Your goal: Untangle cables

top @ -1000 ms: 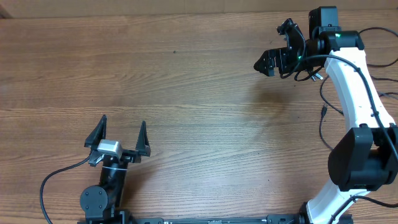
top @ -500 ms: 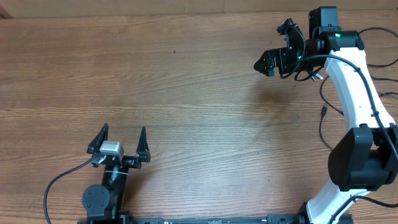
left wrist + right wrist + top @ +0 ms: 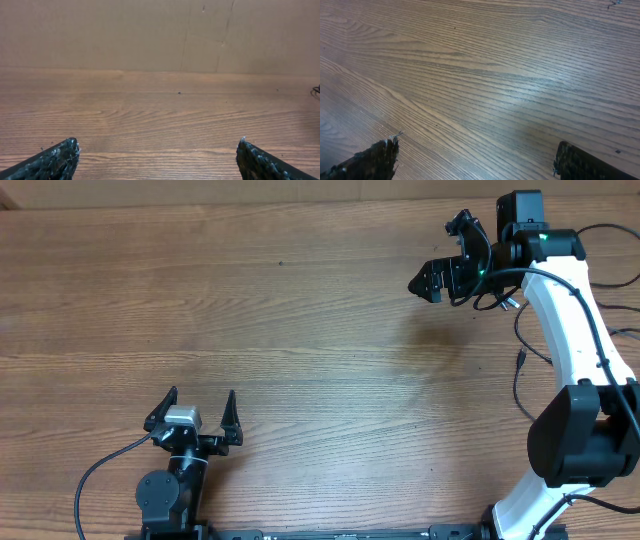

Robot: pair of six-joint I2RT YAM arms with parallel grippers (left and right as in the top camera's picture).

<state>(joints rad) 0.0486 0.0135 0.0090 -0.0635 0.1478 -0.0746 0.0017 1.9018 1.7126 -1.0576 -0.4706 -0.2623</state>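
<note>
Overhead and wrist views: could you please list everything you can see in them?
table: one, brown wood, in every view
cables: count unclear, thin black, right edge beside the right arm, one plug end showing
cardboard wall: one, tan, behind the table
left arm: one, black, near edge, left
right arm: one, white and black, right side
left gripper: one, black, open, holding nothing
right gripper: one, black, open, holding nothing
</note>
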